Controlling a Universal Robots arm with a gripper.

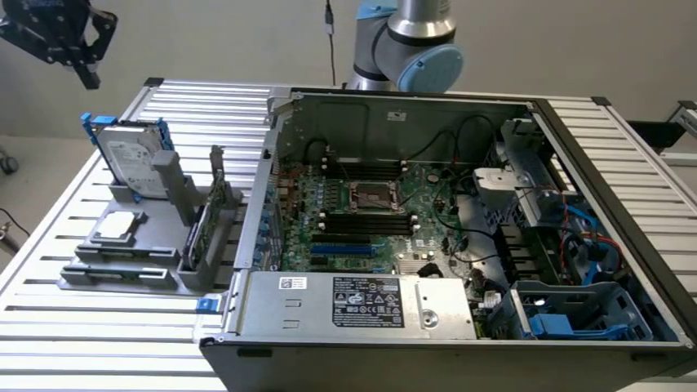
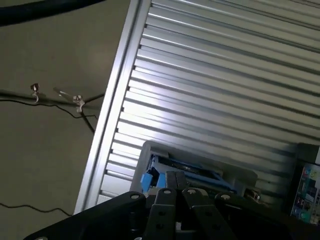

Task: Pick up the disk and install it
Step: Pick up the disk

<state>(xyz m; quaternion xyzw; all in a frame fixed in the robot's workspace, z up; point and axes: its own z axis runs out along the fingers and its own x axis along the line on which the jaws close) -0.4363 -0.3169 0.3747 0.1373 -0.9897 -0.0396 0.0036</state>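
Closest to the exterior camera, a silver-grey metal power-supply box with a printed label [image 1: 351, 306] is sitting in the front corner of an open grey-black computer case [image 1: 436, 122], whose green motherboard [image 1: 365, 216] is lying exposed. The case is resting on a slatted aluminium table [image 1: 65, 327]. Toward the exterior view's left, a grey plastic rack [image 1: 130, 265] is standing on the table. The disk, a flat silver-grey metal hard drive with a white label in a bright blue plastic carrier [image 1: 136, 167], is standing on edge in it, its long axis pointing up and leaning slightly. The black pincer [image 1: 85, 75] is hanging high over the table's far corner, well apart from the disk. The disk is lying below it and a little toward the exterior view's right.

Closest to the wrist camera, the pincer's [image 2: 176, 186] black fingers [image 2: 167, 195] are pressing together, pinching nothing. Past their tips, the disk's blue carrier edge [image 2: 186, 170] is showing edge-on within the grey rack [image 2: 240, 175], with the table's slats [image 2: 215, 75] around it. By this reckoning the pincer is pointing almost straight down at the disk's upper edge, so the gap between them is running mostly vertically.
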